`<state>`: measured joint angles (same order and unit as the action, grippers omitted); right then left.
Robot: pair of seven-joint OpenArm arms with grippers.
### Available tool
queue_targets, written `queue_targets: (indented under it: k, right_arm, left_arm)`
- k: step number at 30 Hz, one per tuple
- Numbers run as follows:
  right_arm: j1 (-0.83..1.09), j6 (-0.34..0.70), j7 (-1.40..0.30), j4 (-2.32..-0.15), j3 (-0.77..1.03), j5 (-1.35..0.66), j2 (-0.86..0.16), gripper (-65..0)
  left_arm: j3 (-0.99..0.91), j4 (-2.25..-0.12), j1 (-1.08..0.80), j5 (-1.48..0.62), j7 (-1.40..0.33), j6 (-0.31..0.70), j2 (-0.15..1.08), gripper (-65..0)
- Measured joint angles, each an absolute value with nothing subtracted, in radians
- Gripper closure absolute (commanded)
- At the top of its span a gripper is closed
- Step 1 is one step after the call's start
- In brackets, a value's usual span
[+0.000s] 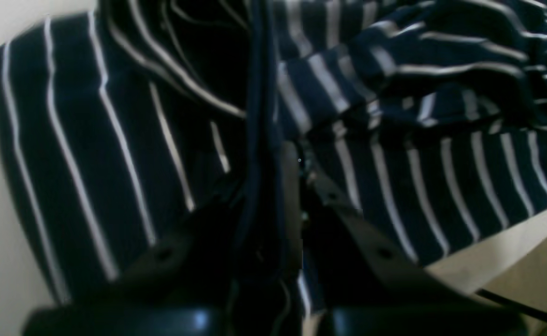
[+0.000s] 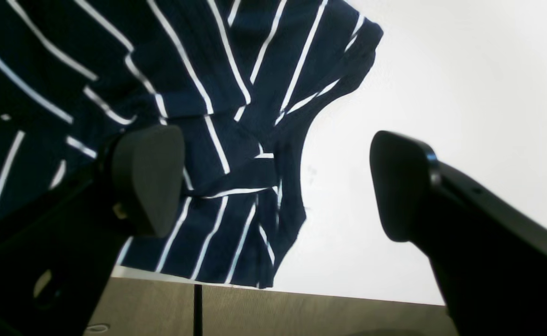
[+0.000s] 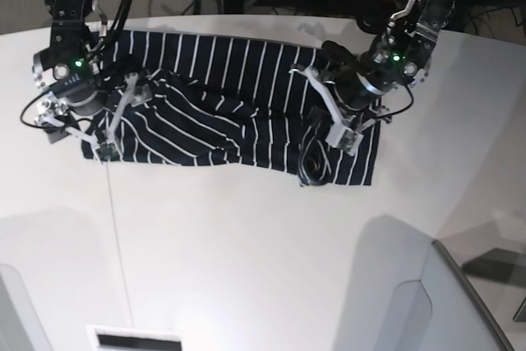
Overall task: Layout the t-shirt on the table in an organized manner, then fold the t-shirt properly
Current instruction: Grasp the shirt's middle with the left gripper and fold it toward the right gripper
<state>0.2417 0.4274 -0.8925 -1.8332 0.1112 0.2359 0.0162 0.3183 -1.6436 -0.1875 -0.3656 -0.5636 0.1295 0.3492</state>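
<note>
Left gripper (image 1: 273, 196) clamped on rumpled t-shirt (image 3: 238, 113), right gripper (image 2: 273, 186) apart over its table (image 3: 263, 244) edge.

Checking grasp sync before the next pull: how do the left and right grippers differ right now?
The left gripper is shut on a fold of the dark navy white-striped t-shirt; the right gripper is open, holding nothing. In its wrist view, the left has fabric all round its fingers; the right straddles the shirt's edge, one finger over cloth, the other over the bare white table. Both are black and sit well above the table.
</note>
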Motion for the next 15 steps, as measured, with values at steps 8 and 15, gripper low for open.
queue_targets:
  k: [8, 15]
  right_arm:
    - [0.242, 0.428, -0.893, -1.833, 0.111, 0.237, 0.017, -58.2]
    - [0.241, 0.428, -0.893, -1.833, 0.111, 0.237, 0.017, -58.2]
  left_arm:
    - [0.336, -1.599, -0.193, -0.261, -0.565, 0.129, 0.289, 0.0]
    - [0.336, -1.599, -0.186, -0.257, -0.566, 0.13, 0.288, 0.0]
